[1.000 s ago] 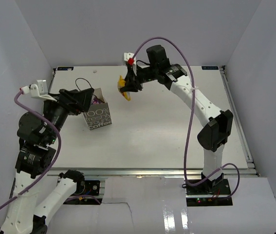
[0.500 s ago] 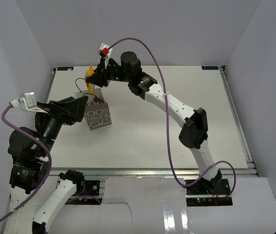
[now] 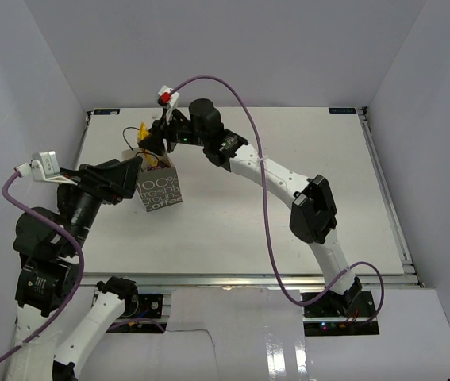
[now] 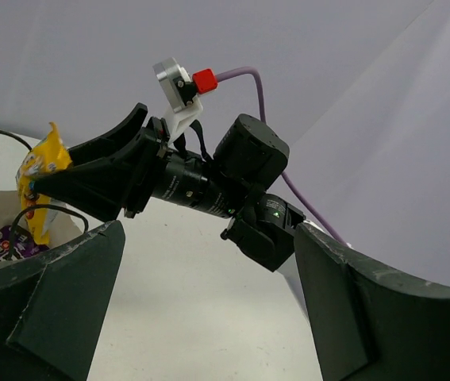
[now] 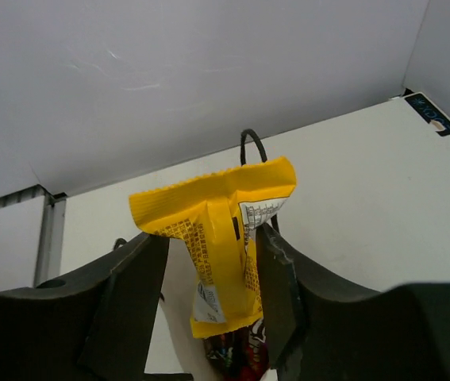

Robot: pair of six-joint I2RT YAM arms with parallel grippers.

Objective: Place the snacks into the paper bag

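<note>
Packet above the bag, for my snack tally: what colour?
Yellow packet, clearest in right wrist view.

Paper bag (image 3: 161, 193): pale print on the front face in stacked lines, "100%", "freshly", "ground", "coffee", tilted in the top view. Yellow packet (image 5: 225, 238): dense small dark print and a white panel with fine lines in the right wrist view, none legible; the left wrist view shows a bit of coloured logo, unreadable. Purple packet (image 4: 2, 242): white lettering, too small to read. Dark sticker (image 5: 431, 113) at the far corner of the table (image 5: 351, 182): pale marks, illegible. Thin label strip (image 3: 344, 110) on the table's far edge and a second strip (image 3: 105, 112) at the far left: too small. Black barrel (image 4: 178, 181): tiny white print, unreadable.
</note>
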